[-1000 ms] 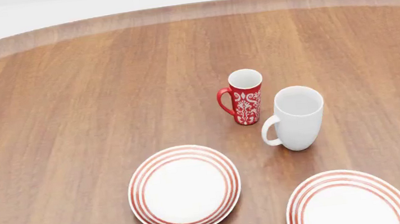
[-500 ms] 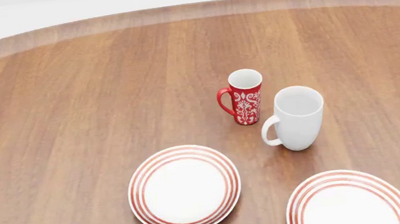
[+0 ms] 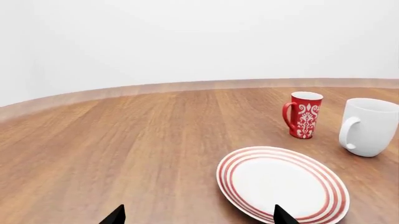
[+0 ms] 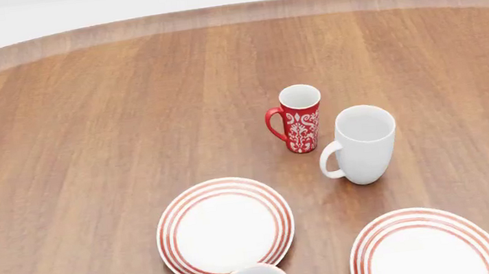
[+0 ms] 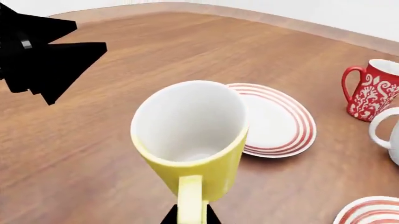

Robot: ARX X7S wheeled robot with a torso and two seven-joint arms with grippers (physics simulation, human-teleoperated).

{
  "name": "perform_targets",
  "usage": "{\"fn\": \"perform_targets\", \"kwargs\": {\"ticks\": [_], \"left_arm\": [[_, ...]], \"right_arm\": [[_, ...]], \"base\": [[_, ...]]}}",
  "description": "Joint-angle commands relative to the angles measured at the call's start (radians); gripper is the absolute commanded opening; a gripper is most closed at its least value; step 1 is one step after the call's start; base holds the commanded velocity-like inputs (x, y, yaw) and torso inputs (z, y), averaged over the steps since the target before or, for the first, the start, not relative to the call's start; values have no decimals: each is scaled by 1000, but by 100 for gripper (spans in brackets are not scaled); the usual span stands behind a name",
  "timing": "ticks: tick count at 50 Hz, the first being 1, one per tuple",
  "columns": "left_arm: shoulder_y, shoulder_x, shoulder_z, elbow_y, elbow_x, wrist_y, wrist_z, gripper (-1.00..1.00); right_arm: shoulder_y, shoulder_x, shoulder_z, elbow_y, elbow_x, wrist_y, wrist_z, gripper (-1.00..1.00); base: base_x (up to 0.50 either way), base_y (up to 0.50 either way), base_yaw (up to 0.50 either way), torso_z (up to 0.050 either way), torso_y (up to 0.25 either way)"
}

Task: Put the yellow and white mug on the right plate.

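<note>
Right gripper [image 5: 190,215]: jaws closed on the handle of the yellow and white mug [image 5: 190,140], held upright above the wooden table [image 4: 86,127].
Right plate [image 4: 428,247]: beside the held mug, apart from it.
Left gripper [image 3: 196,217]: jaws spread apart, holding nothing; left plate [image 3: 281,183] just ahead.

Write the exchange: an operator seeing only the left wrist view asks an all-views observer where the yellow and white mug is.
Operator: Where is the mug?
Observer: The yellow and white mug is at the right gripper, handle between its jaws.
Operator: Is it over the right plate?
Observer: No; the head view shows it left of the right plate, by the left plate's near rim.
Operator: Anything on the right plate?
Observer: Nothing on the part in view.
</note>
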Motion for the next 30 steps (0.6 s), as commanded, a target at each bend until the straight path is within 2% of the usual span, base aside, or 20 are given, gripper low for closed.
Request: {"fn": "perform_targets", "kwargs": {"ticks": [1,30], "left_arm": [[-2,-5,3,3,-5,-2,-4,100],[-4,-13,13,3,-12,0,-13,100]], "right_arm": [[-5,14,62,-8,43,6,32,-100],[-57,6,313,48,200,-15,173,-100]], "base": [[0,0,0,0,0],[0,0,0,0,0]]}}
